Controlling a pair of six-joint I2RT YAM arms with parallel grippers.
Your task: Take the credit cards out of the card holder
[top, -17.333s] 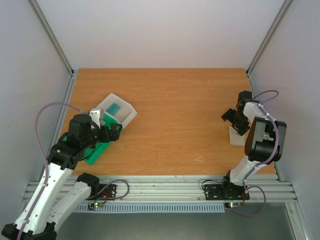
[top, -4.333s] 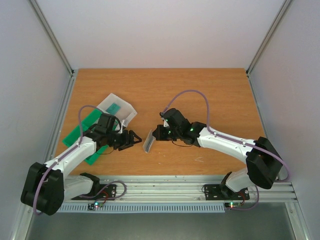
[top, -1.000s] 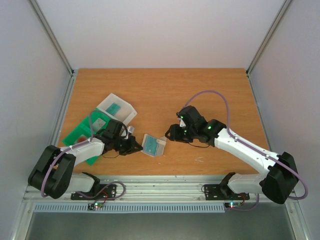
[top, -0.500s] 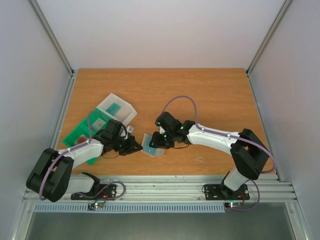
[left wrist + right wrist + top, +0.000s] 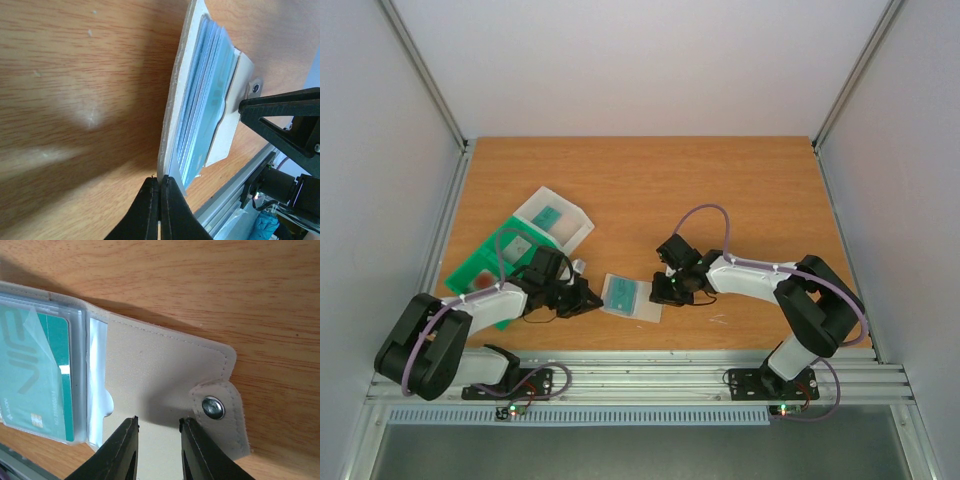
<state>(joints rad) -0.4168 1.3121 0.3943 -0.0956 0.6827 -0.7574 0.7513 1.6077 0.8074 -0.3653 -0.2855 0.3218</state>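
Near the tabletop's [image 5: 720, 190] near edge, left of its middle, the right gripper [image 5: 157, 422] stands with jaws slightly apart over the snap-tab flap of the opened card holder [image 5: 632, 298], whose opposite edge the left gripper [image 5: 159, 181] pinches with jaws together, a teal credit card [image 5: 35, 375] showing inside.

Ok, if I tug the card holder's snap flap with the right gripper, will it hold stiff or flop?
Probably floppy: the flap looks like thin stitched sheet, lying flat on the table. The card holder seems light and may slide, though the left gripper pinches its edge. The teal card inside is likely stiff.
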